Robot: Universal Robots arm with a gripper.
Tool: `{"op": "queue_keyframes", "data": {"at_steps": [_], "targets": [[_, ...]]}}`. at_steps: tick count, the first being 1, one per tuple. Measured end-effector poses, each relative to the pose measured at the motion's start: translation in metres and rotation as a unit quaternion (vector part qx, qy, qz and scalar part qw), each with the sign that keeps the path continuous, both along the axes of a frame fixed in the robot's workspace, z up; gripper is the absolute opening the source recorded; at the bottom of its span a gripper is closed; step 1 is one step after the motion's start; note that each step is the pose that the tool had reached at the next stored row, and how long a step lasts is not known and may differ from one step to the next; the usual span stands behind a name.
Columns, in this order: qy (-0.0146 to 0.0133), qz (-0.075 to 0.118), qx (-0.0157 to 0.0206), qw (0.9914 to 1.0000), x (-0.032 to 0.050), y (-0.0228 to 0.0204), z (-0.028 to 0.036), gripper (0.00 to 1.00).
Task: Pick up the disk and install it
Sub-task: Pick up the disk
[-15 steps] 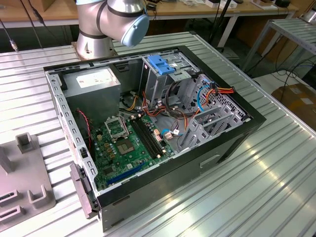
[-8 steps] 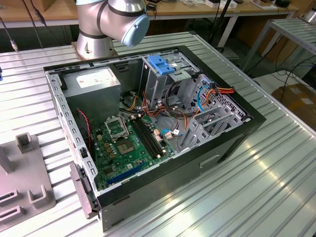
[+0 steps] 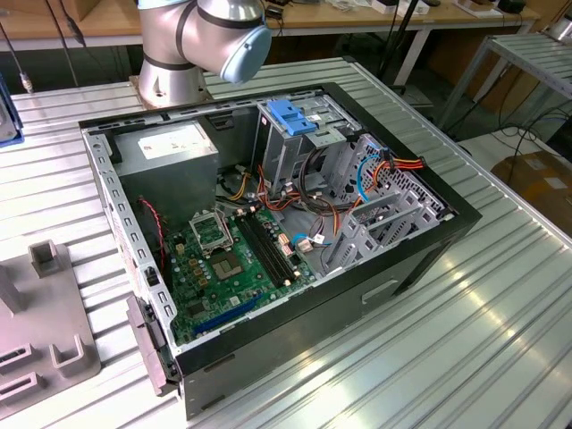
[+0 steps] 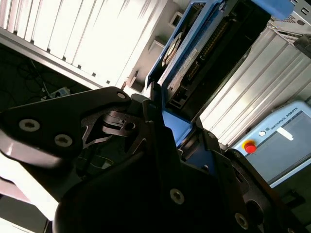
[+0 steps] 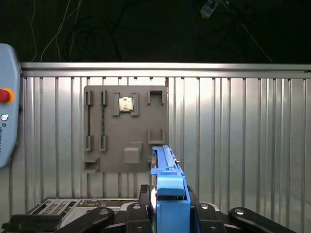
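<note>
Grip first: our black linkage gripper [image 5: 170, 213] is closed narrow on the disk [image 5: 167, 182], a flat dark grey hard drive framed by a bright blue plastic carrier rail. The task's thing therefore sits between the jaws, not on the worktop. In the first wrist view we see the disk edge-on, its long axis running straight out ahead of the gripper, in line with the gripper's own reach. In the second wrist view it turns a broad face to us, with the blue rail around it and the jaws clamped at its near end.

We take the open black computer case [image 3: 295, 340] as our mark. The ribbed aluminium worktop [image 3: 483, 340] carries it, and a flat grey fixture plate [image 3: 45, 331] lies beside the case on the exterior view's left. The silver arm [image 3: 179, 45] rises from its base just behind the case. Inside the case, at the end nearest that base, stands the metal drive cage [image 3: 295, 152] with a blue plastic bracket [image 3: 290, 116] on top.

We judge the pick-up done and the install not yet done, since the disk appears to be held in the air, clear of the case.
</note>
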State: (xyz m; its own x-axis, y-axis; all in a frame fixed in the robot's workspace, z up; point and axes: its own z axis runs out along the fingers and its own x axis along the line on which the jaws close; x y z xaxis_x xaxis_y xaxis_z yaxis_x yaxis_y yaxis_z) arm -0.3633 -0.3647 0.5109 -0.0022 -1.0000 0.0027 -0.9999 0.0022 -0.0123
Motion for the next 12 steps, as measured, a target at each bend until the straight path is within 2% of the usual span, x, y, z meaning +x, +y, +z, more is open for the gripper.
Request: {"op": "queue_keyframes", "data": {"at_steps": [4, 9, 12], "targets": [[0.0000, 0.000, 0.0000, 1.00000, 0.0071, 0.0000, 0.0000, 0.37], [0.0000, 0.000, 0.0000, 1.00000, 0.0226, 0.0000, 0.0000, 0.37], [0.0000, 0.000, 0.0000, 1.00000, 0.0287, 0.0000, 0.0000, 0.37]]}}
